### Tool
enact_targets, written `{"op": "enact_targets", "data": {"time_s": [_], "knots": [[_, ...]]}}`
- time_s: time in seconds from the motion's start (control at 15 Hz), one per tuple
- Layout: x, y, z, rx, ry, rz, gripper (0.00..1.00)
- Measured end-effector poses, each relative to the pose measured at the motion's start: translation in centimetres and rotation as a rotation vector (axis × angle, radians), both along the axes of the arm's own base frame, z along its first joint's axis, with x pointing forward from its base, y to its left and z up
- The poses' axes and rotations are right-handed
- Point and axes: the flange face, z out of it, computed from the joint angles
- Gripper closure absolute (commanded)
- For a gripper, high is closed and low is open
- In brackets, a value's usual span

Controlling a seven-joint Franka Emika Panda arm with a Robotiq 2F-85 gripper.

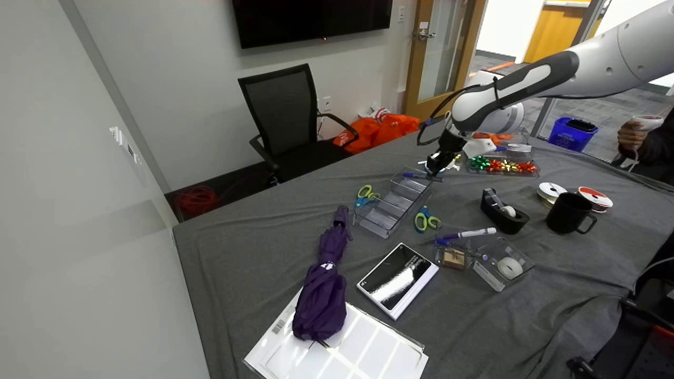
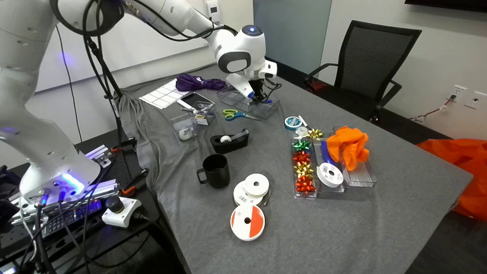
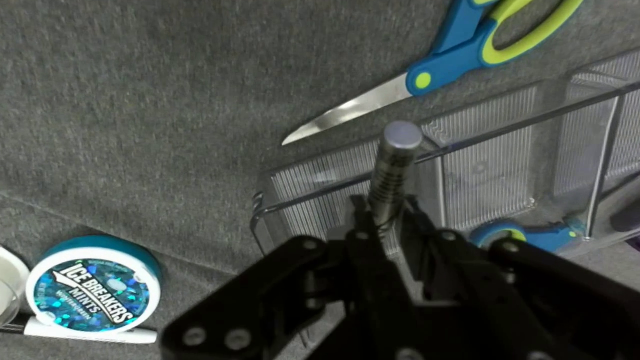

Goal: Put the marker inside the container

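Nearest stands the white base (image 2: 62,171) of the arm (image 2: 182,13), just beside the worktop (image 2: 327,232). From there it reaches out high and slopes down, and at its end the gripper (image 3: 385,207) points downward above one end of the clear container (image 3: 490,175). I find the gripper closed on the marker (image 3: 392,172), which is held over that end, its flat tip crossing the long rim in the wrist view. Whether it touches the rim cannot be determined. Dark marks on its barrel are too blurred to read. The arm runs past the edge of both exterior views. The near scissors (image 3: 450,70) lose part of their handles at the wrist view's top. There the gripper masks part of the container, and the far scissors (image 3: 547,239) show only partly through its clear side. Farthest off, a wall screen (image 1: 316,18) is cut by the top edge.
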Motion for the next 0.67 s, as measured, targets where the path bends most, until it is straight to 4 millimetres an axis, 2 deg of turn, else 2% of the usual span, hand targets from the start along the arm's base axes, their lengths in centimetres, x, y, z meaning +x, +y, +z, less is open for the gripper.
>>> {"op": "enact_targets", "data": {"time_s": [0.2, 0.47, 0.67], "knots": [[0.4, -0.3, -0.2, -0.001, -0.007, -0.005, 0.28], [0.6, -1.8, 1.2, -0.001, -0.037, 0.000, 0.02], [0.3, -3.8, 3.7, -0.012, -0.079, 0.022, 0.00]]}}
